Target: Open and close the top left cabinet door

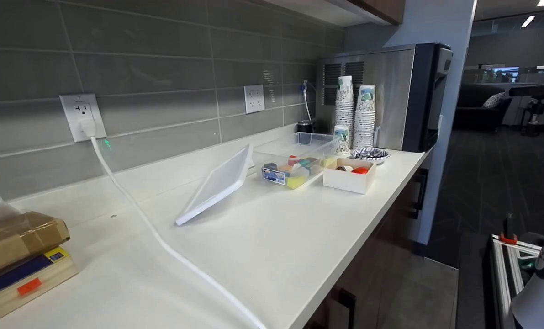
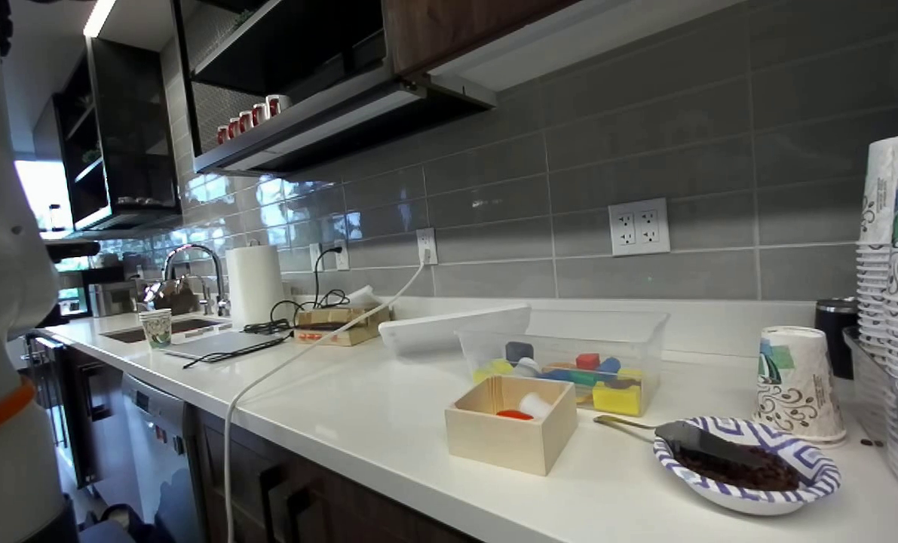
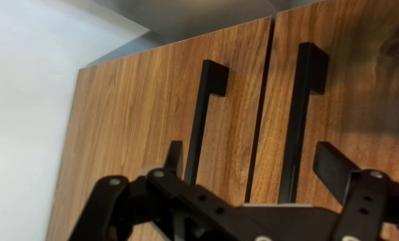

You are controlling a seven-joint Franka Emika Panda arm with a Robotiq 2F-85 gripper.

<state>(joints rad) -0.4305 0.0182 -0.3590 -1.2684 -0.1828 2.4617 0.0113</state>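
In the wrist view a left wooden cabinet door (image 3: 129, 110) and a right wooden cabinet door (image 3: 363, 110) sit side by side, both shut, with a thin dark gap between them. The left door has a long black bar handle (image 3: 202, 113); the right door has a matching black handle (image 3: 298, 124). My gripper (image 3: 253, 157) is open and empty. Both handles appear between its spread fingers in the picture; I cannot tell how far away they are. The lower handle ends are hidden behind the gripper. Upper cabinet undersides show in both exterior views (image 1: 381, 11) (image 2: 479, 34); the gripper shows in neither.
A white counter (image 2: 388, 422) holds a clear plastic bin (image 2: 562, 339) of blocks, a small wooden box (image 2: 501, 445), a leaning white lid (image 1: 217, 183), stacked paper cups (image 1: 364, 119) and a white cable (image 1: 162, 237). The arm (image 2: 11, 249) stands at the counter's front side.
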